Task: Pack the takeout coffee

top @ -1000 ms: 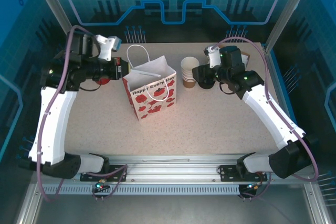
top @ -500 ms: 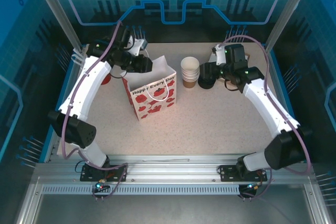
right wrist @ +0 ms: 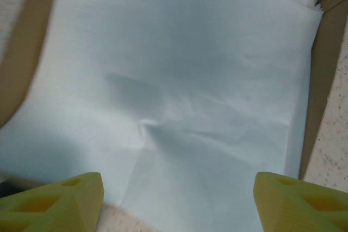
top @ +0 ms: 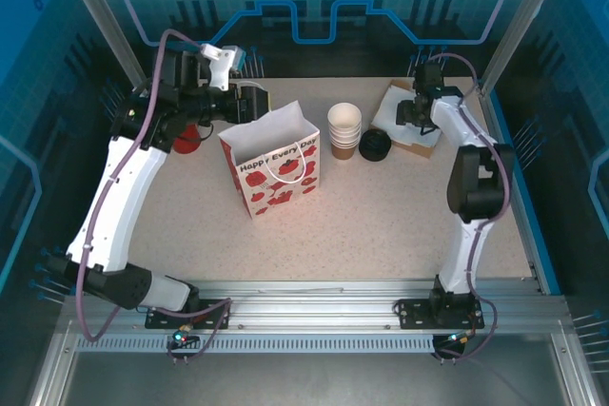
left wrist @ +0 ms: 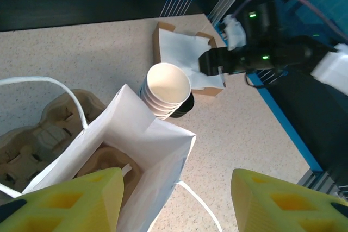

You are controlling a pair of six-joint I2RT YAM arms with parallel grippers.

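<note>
Bag [top: 271, 164] sits left of centre with a cup carrier [left wrist: 109, 158] inside it, stack of cups [top: 343, 128] just to its right, lid [top: 374, 145] right beside those, napkin box [top: 395, 113] far right.

A bag, cups and napkins on the table [top: 381, 216]
A white paper bag [top: 276, 164] with red flowers stands open, white cups [top: 343, 128] stacked just beside it, and napkins [right wrist: 179, 91] lie in a brown box [left wrist: 158, 44]
</note>
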